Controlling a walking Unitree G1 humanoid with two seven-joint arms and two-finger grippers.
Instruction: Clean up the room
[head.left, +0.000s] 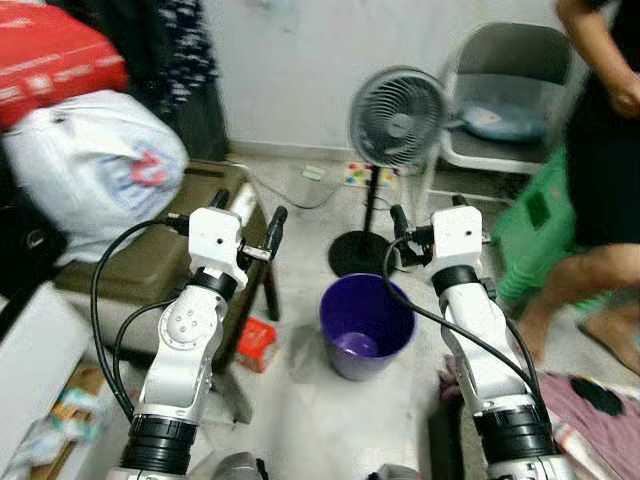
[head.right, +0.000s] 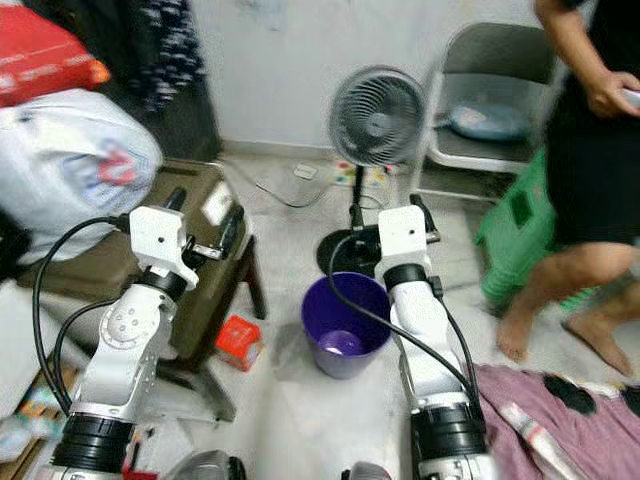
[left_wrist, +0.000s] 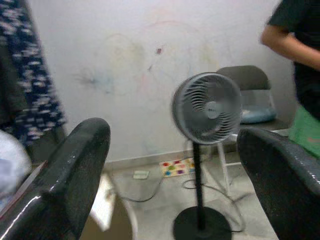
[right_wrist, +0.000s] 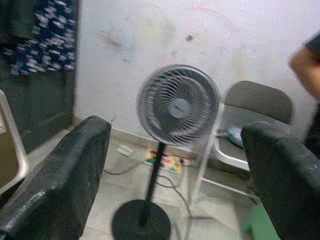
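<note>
Both arms are raised in front of me. My left gripper (head.left: 248, 208) is open and holds nothing, hovering over the edge of a low brown table (head.left: 140, 268). Equally open and bare, my right gripper (head.left: 428, 212) hangs above and just right of a purple bin (head.left: 366, 325) on the floor. A small red box (head.left: 258, 343) lies on the floor left of the bin, beside the table leg. At the lower right a pink cloth (head.left: 605, 420) is spread on the floor. In the left wrist view the fingers (left_wrist: 75, 170) stand wide apart, as do those (right_wrist: 65, 180) in the right wrist view.
A standing fan (head.left: 398, 118) is just behind the bin, its cable trailing to a power strip (head.left: 362, 176). A grey folding chair (head.left: 505, 90) stands at the back right. A person (head.left: 600, 150) stands at the right beside a green object (head.left: 540, 225). White bag (head.left: 95, 170) sits on the table.
</note>
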